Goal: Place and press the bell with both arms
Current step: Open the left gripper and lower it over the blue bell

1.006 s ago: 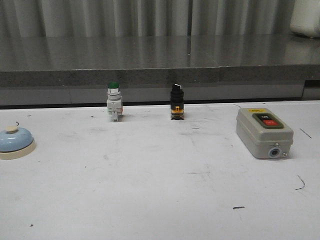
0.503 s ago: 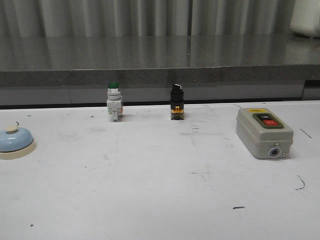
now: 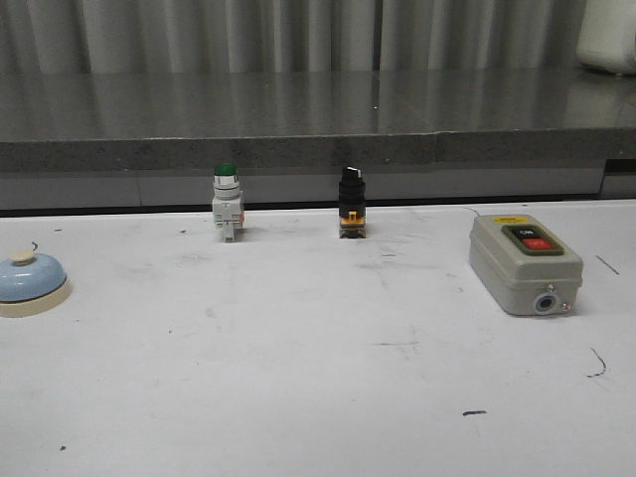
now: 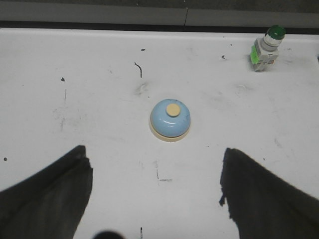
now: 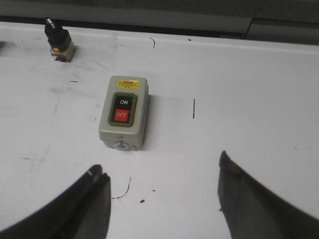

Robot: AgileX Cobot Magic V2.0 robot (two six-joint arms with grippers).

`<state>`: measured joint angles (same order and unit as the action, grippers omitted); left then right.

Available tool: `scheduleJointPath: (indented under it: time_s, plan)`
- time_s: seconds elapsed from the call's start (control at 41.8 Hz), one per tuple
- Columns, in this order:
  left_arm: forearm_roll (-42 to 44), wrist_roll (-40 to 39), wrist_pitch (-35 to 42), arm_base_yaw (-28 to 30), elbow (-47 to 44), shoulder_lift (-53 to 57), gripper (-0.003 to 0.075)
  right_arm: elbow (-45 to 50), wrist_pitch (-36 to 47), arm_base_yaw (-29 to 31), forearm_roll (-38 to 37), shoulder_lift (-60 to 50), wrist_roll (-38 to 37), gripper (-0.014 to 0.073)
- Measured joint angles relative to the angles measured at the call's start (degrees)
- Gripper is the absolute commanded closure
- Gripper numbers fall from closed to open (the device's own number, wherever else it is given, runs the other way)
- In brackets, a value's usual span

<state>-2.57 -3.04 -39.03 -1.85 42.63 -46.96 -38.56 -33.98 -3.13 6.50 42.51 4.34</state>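
Nearest the cameras, the left gripper (image 4: 155,199) is seen in its wrist view with its two dark fingers spread wide and nothing held between them; the right gripper (image 5: 162,199) is likewise wide open and empty over bare table (image 3: 318,397). Neither arm appears in the front view. A little further out, the bell (image 4: 170,118) sits upright on the table, ahead of the left gripper and roughly centred on the gap between its fingers, well clear of both; in the front view it lies at the far left edge (image 3: 30,281), partly cut off. The grey switch box (image 3: 525,262) rests on the right side, ahead of the right gripper. Farthest back, near the table's rear edge, the green-capped push button (image 3: 227,202) and a black selector switch (image 3: 351,202) stand upright. The bell is judged to be light, rigid and smooth, its dome likely slippery, so a hold low across the cream base rim is suggested rather than on the rounded dome; the sprung top button should be left untouched until pressing is intended.
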Motion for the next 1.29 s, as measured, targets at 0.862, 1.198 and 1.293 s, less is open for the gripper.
scheduleJointPath:
  time_s: [0.862, 1.198, 1.293]
  plan:
    - [0.1, 0.1, -0.9, -2.3, 14.8, -31.8, 0.0111, 0.0, 0.0, 0.0, 0.0, 0.0, 0.0, 0.0104]
    - [-0.8, 0.1, -0.1, -2.3, 20.5, -48.4, 0.0112, 0.0, 0.0, 0.0, 0.0, 0.0, 0.0, 0.0104]
    - [-1.6, 0.1, 0.9, -2.3, 21.6, -52.1, 0.0112, 0.0, 0.0, 0.0, 0.0, 0.0, 0.0, 0.0104]
